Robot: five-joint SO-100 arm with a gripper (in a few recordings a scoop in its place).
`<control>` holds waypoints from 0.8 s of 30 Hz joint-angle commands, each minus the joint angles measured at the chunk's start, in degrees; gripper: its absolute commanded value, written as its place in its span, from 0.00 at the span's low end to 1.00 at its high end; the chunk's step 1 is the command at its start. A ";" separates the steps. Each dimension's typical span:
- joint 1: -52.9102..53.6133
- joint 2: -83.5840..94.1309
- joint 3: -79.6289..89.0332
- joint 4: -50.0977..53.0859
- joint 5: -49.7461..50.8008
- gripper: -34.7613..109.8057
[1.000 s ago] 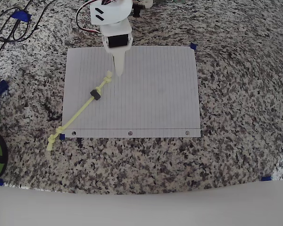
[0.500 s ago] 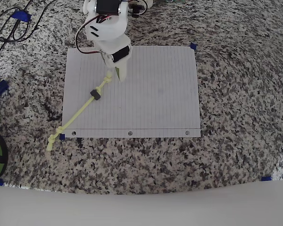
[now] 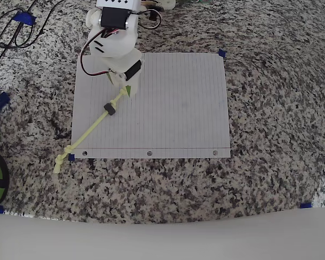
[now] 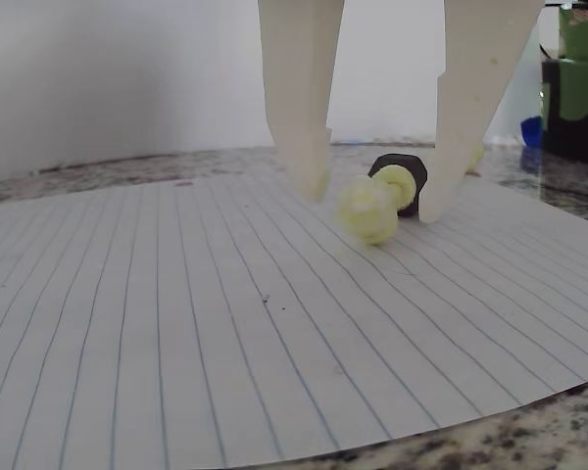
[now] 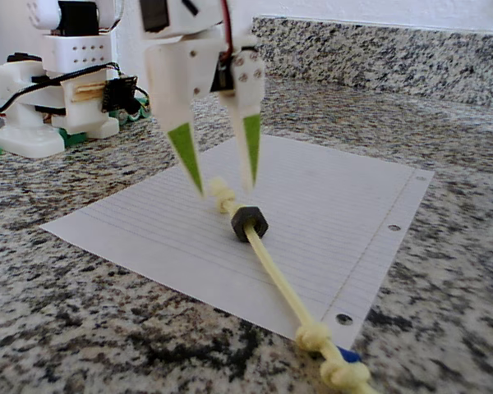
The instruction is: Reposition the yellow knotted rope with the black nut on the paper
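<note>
The hand (image 5: 222, 185) is open, its two fingers spread to either side of the upper knotted end of the yellow knotted rope (image 3: 92, 127), with the fingertips down at the paper (image 3: 173, 108).

Overhead view: the rope lies straight and diagonal across the left part of the paper. Its upper end sits under the arm's white body; its lower end runs off the paper's lower-left corner onto the granite worktop (image 3: 271, 108), where a second knot (image 3: 68, 148) rests just past the paper's edge. The black nut (image 3: 110, 109) is threaded on the rope, near the upper end. The fingertips are largely hidden here by the arm.

Wrist view: the end knot (image 4: 366, 209) lies between the two fingers (image 4: 299, 98), nearer the left-hand one, and whether it touches that finger cannot be told. The nut (image 4: 404, 172) stands just behind the knot.

Fixed view: the fingers carry green inner faces and straddle the knot (image 5: 222, 195). The nut (image 5: 249, 222) stands just beyond the fingertips, on its edge on the paper (image 5: 329, 197).
</note>
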State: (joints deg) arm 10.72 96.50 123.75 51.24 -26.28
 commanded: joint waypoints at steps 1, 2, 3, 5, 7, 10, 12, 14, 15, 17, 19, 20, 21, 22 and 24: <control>0.26 -0.44 -2.37 -0.26 1.05 0.54; 0.26 -0.79 -2.64 -0.26 1.05 0.54; 0.26 -1.23 -2.90 -0.35 1.05 0.54; 0.26 -1.93 -2.99 -0.97 1.05 0.54; 0.09 -2.46 -3.08 -1.49 1.05 0.54; -0.26 -2.99 -3.08 -1.85 1.05 0.52; -0.53 -3.43 -3.08 -2.11 1.05 0.51; -0.70 -3.78 -3.08 -2.29 0.97 0.51; -0.70 -3.96 -3.08 -2.29 0.88 0.51; -0.79 -4.31 -3.08 -2.29 0.70 0.50; -0.79 -4.39 -3.08 -2.55 0.44 0.47; -0.79 -4.39 -3.08 -2.55 0.44 0.45; -0.79 -4.39 -3.08 -2.64 0.44 0.43; -0.79 -4.39 -3.08 -2.72 0.35 0.41; -0.88 -4.31 -3.08 -2.81 0.26 0.34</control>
State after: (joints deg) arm 10.46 92.11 122.52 48.96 -25.66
